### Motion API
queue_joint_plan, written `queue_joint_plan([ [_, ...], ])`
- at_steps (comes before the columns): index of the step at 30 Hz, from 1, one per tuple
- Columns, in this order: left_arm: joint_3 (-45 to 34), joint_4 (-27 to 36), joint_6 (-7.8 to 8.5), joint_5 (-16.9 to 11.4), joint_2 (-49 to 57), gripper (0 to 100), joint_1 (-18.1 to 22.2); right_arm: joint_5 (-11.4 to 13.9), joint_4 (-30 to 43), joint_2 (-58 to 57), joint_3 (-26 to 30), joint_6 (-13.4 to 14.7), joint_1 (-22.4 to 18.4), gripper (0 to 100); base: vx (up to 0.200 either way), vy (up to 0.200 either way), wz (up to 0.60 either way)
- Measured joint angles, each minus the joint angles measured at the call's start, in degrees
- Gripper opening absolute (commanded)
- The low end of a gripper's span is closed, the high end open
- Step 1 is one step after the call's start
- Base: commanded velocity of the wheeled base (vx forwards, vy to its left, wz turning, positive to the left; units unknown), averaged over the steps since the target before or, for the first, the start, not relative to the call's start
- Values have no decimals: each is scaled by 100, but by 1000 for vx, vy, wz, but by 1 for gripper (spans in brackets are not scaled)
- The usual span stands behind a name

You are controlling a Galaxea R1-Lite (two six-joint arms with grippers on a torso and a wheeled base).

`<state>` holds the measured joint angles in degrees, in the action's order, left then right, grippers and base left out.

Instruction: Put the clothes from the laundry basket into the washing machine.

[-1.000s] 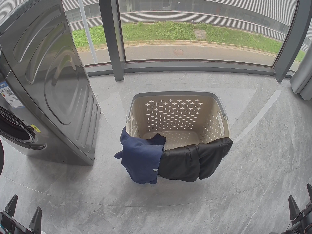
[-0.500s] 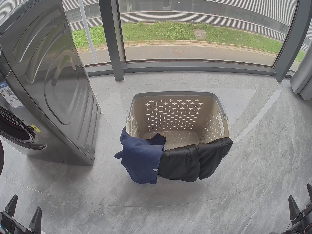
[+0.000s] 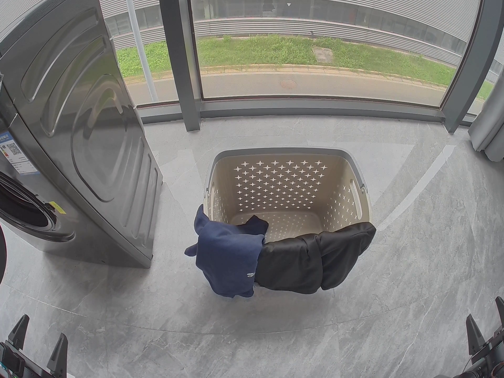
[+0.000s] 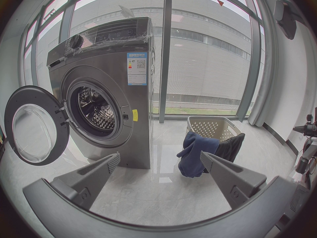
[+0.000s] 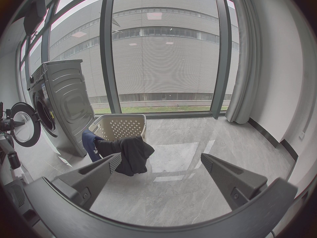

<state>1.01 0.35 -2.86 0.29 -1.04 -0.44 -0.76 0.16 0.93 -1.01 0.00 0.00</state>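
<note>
A beige laundry basket (image 3: pixel 286 185) stands on the grey floor. Over its near rim hang a navy blue garment (image 3: pixel 227 255) and a black garment (image 3: pixel 312 261). The grey washing machine (image 3: pixel 79 122) stands at the left, its round door (image 4: pixel 33 124) swung open and the drum (image 4: pixel 95 111) bare inside. My left gripper (image 3: pixel 39 342) is open low at the near left, well short of the basket. My right gripper (image 3: pixel 485 324) is open at the near right, also clear of the clothes. The left wrist view has the basket (image 4: pixel 211 128) beyond the open gripper (image 4: pixel 160 159).
A tall glass wall with dark frame posts (image 3: pixel 178 53) runs behind the basket. A light curtain (image 3: pixel 488 127) hangs at the far right. Open grey tile floor (image 3: pixel 262 321) lies between the grippers and the basket.
</note>
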Motion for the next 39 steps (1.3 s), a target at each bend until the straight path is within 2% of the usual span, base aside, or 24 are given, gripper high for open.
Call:
queue_joint_plan([
  [37, 0, 0, -11, 2, 0, 100, 0, -2, 2, 0, 0, 5, -13, 100, 0, -5, 0],
  [39, 0, -2, -6, 2, 0, 100, 0, -2, 2, 0, 0, 2, -18, 100, 200, 0, 0],
])
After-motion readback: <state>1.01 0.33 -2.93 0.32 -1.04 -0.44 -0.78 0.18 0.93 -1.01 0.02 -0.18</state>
